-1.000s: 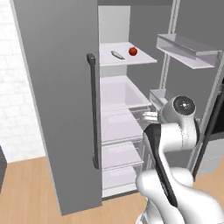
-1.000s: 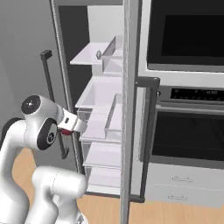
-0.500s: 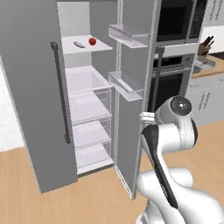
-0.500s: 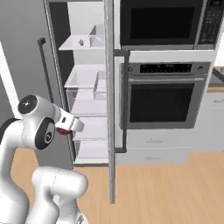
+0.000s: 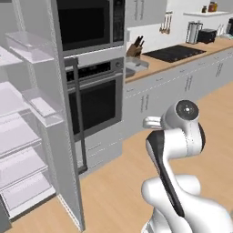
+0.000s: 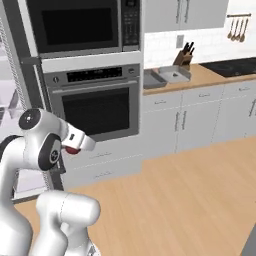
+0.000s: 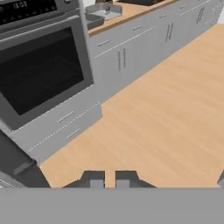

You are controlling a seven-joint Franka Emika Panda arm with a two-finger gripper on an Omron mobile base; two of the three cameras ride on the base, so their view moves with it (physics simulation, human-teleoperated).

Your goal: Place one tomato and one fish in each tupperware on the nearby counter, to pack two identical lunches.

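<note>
Your hand [image 7: 110,178] is clenched, apparently empty; ahead of it on the surface [image 6: 210,76] both tupperware [image 6: 172,75] wait, contents unclear, so packing likely remains.

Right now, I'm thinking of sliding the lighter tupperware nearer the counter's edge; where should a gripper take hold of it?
Take the lighter tupperware by its front rim, straight down from above, one finger inside, one outside: it lies flat, shallow and lidless on the counter, probably too wide to span.
</note>
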